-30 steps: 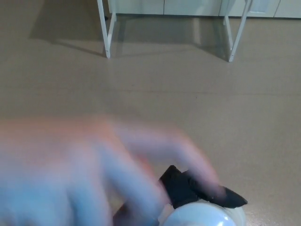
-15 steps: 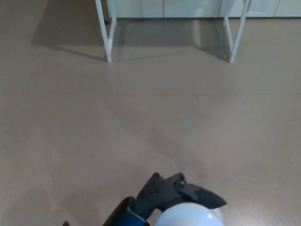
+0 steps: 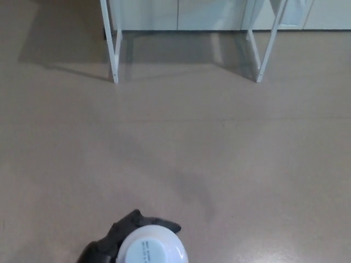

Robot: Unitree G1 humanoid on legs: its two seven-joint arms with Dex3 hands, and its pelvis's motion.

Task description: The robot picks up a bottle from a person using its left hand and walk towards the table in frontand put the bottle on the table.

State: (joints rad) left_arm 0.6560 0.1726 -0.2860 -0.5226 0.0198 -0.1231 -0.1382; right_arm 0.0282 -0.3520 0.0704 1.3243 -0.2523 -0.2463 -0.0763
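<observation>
At the bottom edge of the head view, a white bottle [image 3: 152,249] shows end-on as a round white face with small print. My left hand [image 3: 118,238] is shut on it, black fingers curled around its left and upper side. The white legs of the table [image 3: 114,52] stand at the top of the picture, across a stretch of tan floor. My right hand does not show.
A second white table leg [image 3: 265,49] stands at the top right, with pale cabinet fronts [image 3: 181,13] behind the legs. Tan floor lies between me and the table.
The person's blurred hand has left the picture. My left hand holding the bottle has shifted to the left and lower. The view has moved a little, and the table legs sit slightly lower and further left.
</observation>
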